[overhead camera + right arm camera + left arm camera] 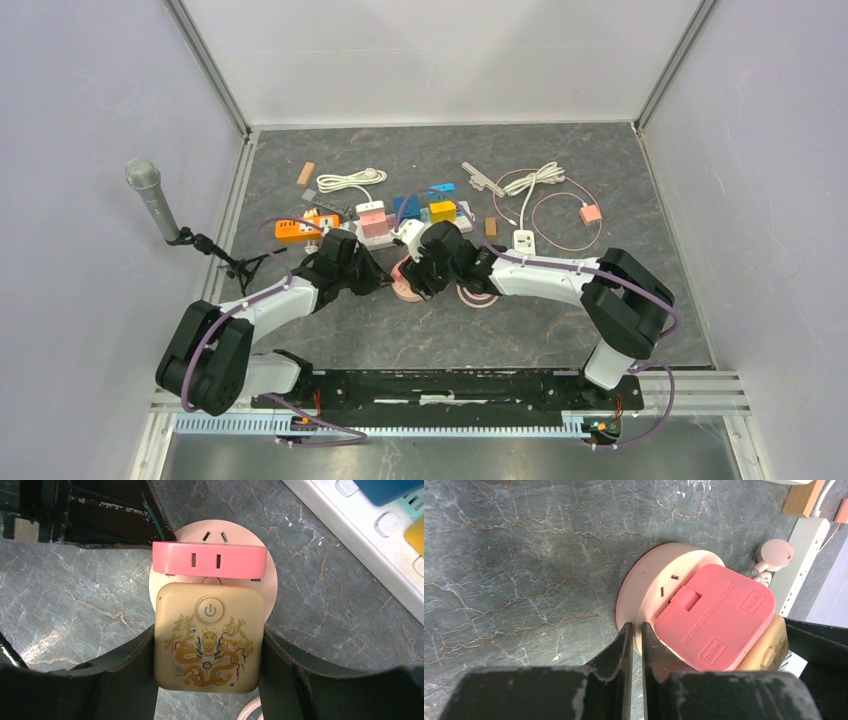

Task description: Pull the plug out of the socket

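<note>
Right pincer [207, 652] clamping gold plug [207, 630] by its sides; left pincer [636, 626] closed at round socket [644, 587] rim, power strip [350, 527] nearby

Overhead plus close wrists, sharing socket [644, 587]

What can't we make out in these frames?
How far the plug is seated: right wrist, its body covers the pins; left wrist, adapter does.
Base: top view, left end effector and right end effector mostly cover it.
Left tips touching base or not: left wrist, unclear.
Cord: right wrist, bottom edge cuts it.
</note>
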Robot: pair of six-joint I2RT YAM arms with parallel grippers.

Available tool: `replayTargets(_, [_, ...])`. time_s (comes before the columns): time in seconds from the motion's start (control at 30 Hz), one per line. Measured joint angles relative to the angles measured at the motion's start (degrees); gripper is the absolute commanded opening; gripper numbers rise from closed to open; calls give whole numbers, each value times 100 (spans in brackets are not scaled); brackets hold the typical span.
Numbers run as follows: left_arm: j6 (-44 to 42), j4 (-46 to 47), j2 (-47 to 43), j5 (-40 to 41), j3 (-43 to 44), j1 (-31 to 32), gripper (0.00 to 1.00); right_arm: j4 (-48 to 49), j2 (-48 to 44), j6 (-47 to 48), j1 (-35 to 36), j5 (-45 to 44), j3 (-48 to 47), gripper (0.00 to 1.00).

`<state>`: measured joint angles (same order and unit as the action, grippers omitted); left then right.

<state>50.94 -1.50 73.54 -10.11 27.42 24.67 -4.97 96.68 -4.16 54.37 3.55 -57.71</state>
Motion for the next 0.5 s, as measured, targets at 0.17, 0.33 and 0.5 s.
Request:
replayTargets(0.17, [0, -20, -2, 0, 0, -2, 14, -37, 9, 7, 111, -219, -28, 0])
replayTargets(0.33, [0, 39, -44, -15, -31, -20, 16, 26, 9, -170, -22, 35, -20, 0])
replayTargets(0.5, [-2, 125, -55, -55, -98, -22, 19, 37, 33, 28, 70, -92, -2, 0])
